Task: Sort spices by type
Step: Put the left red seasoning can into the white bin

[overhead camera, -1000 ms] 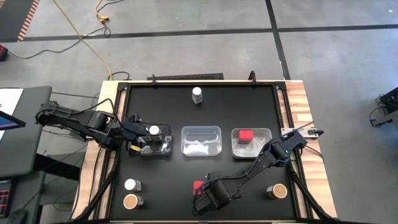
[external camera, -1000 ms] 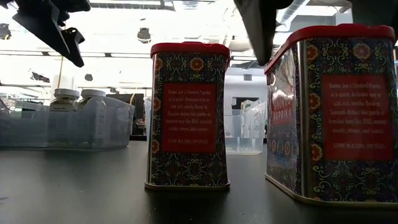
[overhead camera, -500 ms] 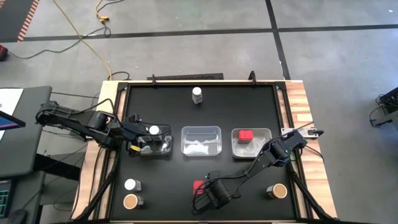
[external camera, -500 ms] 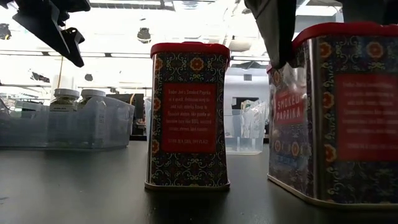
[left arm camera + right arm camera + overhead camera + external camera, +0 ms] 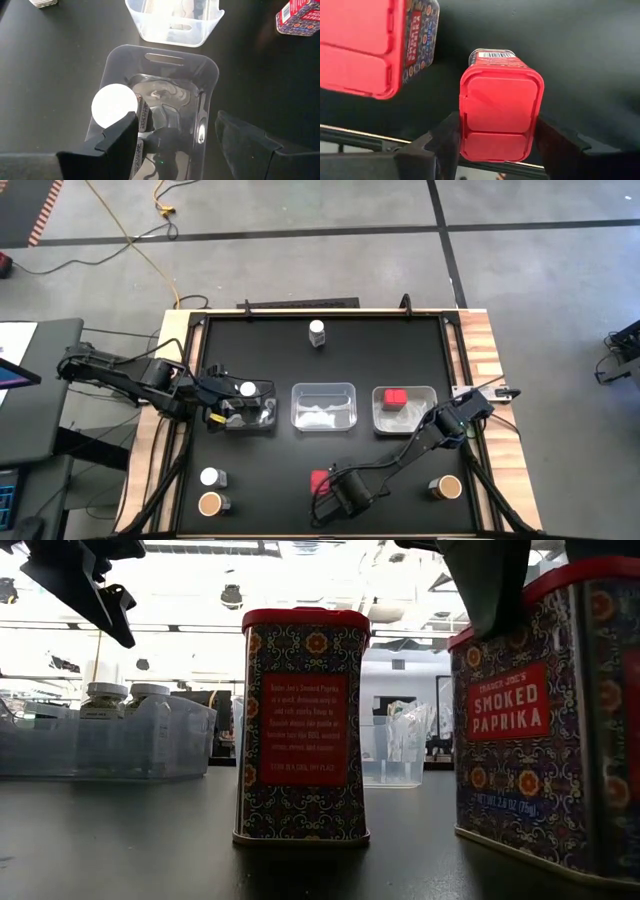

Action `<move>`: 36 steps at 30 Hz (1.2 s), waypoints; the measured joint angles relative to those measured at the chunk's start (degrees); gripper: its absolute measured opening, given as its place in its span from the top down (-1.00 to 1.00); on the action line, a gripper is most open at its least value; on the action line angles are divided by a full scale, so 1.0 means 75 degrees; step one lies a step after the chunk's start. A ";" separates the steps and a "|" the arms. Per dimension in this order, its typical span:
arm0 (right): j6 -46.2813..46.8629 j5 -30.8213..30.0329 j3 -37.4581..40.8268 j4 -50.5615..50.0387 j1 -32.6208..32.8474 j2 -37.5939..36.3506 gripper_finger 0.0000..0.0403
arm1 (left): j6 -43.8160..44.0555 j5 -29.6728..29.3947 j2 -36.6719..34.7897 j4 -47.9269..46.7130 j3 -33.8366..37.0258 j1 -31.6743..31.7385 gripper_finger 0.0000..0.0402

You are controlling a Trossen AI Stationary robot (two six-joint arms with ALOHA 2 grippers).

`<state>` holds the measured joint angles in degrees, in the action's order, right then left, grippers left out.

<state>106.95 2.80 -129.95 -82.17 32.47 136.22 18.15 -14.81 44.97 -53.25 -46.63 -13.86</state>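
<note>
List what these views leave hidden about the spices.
- High view: the right gripper and its arm cover the two red tins; one red patch shows.
- Low view: the held tin is cut off by the right edge.
- Left wrist view: the white-capped jar is mostly hidden under its own cap and the left gripper.
</note>
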 joint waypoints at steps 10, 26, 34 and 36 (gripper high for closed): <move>-0.0793 -0.0050 0.0012 -0.0832 0.0022 -0.0382 -0.21 | 0.0001 0.0000 0.0003 0.0002 0.0000 0.0000 -0.25; -0.3864 -0.1853 0.1740 -0.1044 -0.0160 -0.3160 -0.21 | 0.0356 0.0000 0.0000 0.0003 0.0000 0.0001 -0.25; -0.5659 -0.1892 0.4517 -0.1050 -0.0686 -0.5903 -0.21 | 0.0356 0.0000 0.0001 0.0008 0.0000 0.0001 -0.25; -0.6179 -0.1973 0.5142 -0.1057 -0.0761 -0.6713 -0.21 | 0.0356 0.0003 0.0001 0.0006 0.0000 0.0001 -0.25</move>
<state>60.61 -11.99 -91.39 -90.09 26.76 85.87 20.82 -14.79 44.98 -53.21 -46.63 -13.85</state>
